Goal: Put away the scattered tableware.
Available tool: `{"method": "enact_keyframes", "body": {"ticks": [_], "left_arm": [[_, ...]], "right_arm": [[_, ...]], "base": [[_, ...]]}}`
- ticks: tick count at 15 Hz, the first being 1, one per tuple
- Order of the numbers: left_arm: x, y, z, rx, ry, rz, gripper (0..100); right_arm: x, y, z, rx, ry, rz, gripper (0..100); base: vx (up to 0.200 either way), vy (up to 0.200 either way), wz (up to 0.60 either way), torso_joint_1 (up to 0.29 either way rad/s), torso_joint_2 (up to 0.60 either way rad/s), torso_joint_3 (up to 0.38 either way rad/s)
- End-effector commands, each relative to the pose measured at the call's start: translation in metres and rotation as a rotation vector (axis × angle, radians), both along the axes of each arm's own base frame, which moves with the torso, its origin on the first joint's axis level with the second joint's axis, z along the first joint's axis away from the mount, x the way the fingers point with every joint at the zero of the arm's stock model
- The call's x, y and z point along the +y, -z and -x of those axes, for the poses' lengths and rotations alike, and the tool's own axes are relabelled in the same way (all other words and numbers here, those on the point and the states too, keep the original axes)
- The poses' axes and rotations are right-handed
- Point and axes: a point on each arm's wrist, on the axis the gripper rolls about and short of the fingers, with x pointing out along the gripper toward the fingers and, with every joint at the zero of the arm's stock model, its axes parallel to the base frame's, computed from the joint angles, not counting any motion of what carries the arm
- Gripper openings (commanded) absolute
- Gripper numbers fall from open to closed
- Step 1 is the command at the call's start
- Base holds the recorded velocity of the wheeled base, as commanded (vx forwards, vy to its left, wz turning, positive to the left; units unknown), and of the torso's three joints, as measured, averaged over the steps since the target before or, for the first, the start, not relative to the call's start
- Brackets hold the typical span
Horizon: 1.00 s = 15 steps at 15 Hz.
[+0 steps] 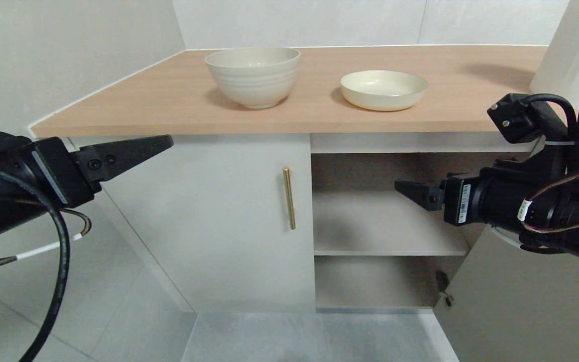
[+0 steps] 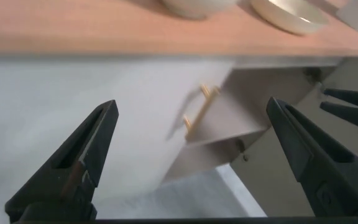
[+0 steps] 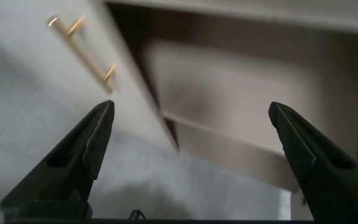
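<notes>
While left gripper (image 2: 190, 109) and right gripper (image 3: 191, 107) hang wide open below the wooden surface (image 1: 143, 108), tableware sits above.
Deep ribbed cream bowl (image 1: 252, 75) nearer left; shallow cream dish (image 1: 384, 89) nearer right, over open cabinet shelf (image 1: 385, 221).

So your left arm sticks in from the left side, held roughly level. Your left gripper (image 1: 165, 144) points right and tips up slightly, and its fingers (image 2: 98, 134) are spread wide and empty. A black cable (image 1: 61, 261) droops loose under that wrist. Your right arm sits over on the right, a touch lower. Your right gripper (image 1: 404, 190) points left, and its fingers (image 3: 95, 134) are wide apart and empty too. The two grippers are well apart, tips roughly facing each other.
</notes>
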Motion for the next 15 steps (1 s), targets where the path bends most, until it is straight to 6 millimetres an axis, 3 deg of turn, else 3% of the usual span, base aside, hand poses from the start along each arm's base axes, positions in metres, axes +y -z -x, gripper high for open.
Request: {"method": "enact_keyframes", "body": {"ticks": [1, 15], "left_arm": [[-0.0002, 0.0004, -0.0004, 0.001, 0.0, 0.0, 100], [-0.0003, -0.0001, -0.0008, 0.001, 0.0, 0.007, 100]], "right_arm": [[-0.0001, 0.0018, 0.0007, 0.004, -0.001, 0.003, 100], [-0.0007, 0.0113, 0.0035, -0.022, -0.01, -0.008, 100]], "base": [[0.0, 0.0, 0.0, 0.0, 0.0, 0.0], [0.0, 0.0, 0.0, 0.002, -0.01, -0.002]]}}
